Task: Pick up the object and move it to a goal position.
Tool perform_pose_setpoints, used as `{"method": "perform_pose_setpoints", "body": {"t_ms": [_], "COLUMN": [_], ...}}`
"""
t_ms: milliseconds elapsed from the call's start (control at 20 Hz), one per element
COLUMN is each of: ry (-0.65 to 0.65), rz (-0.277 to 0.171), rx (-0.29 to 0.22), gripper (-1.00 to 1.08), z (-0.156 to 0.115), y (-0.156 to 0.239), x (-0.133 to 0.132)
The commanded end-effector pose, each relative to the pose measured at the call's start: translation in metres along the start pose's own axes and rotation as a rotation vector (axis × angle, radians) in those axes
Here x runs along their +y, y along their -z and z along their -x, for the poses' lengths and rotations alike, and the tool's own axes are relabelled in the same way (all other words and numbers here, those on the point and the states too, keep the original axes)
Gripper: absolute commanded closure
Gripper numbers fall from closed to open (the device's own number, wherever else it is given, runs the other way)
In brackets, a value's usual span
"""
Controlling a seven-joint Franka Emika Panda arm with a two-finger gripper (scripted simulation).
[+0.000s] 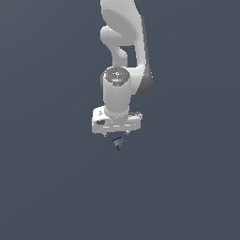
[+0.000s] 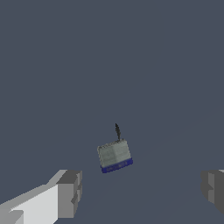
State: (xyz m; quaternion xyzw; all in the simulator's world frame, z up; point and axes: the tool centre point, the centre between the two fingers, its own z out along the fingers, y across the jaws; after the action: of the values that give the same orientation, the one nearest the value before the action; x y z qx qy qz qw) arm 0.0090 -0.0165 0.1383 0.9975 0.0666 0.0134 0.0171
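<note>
In the wrist view we see the white robot gripper [image 2: 142, 192] with its two grey fingertip pads [image 2: 70, 193] spread wide apart, the jaws open and holding nothing. The tiny grey-blue blocky piece with a short thin black spike [image 2: 114, 155] lies on the floor ahead of the gap between the pads, touching neither of them. Its top face is pale grey-green, a dark blue edge shows along one side, and the spike sticks out from the opposite side, pointing away from the fingers.

In the exterior view we find the same small piece [image 1: 117, 142] just below the gripper [image 1: 115, 133], slightly apart from the fingertips, with its black spike pointing down in that picture. The white arm [image 1: 123, 56] rises above the gripper and runs out of the picture at the top; its grey wrist joint sits over the hand.

We see nothing standing between the jaws and the piece. The surface is a plain, flat, dark slate-blue floor [image 1: 47, 187] that fills both views, with no walls or edges visible.

We count one arm, one gripper with two fingers, and one small piece.
</note>
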Motion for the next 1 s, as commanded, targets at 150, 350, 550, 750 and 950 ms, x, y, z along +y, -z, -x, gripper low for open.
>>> {"method": "perform_pose_setpoints", "body": {"t_ms": [150,350,550,750,950], "ry": [0.117,0.187,0.233,0.256,0.254], "rz": [-0.015,-0.026,-0.034,-0.038,-0.038], "rx": [-0.011,-0.016,-0.018,-0.020,-0.020], "gripper": [-0.92,-0.92,-0.92,-0.92,-0.92], "z": [0.004,0.007,0.009,0.011,0.011], "y": [-0.034,-0.054,-0.067,-0.074,-0.074], "x": [-0.008,-0.013,-0.016,-0.018,-0.018]}}
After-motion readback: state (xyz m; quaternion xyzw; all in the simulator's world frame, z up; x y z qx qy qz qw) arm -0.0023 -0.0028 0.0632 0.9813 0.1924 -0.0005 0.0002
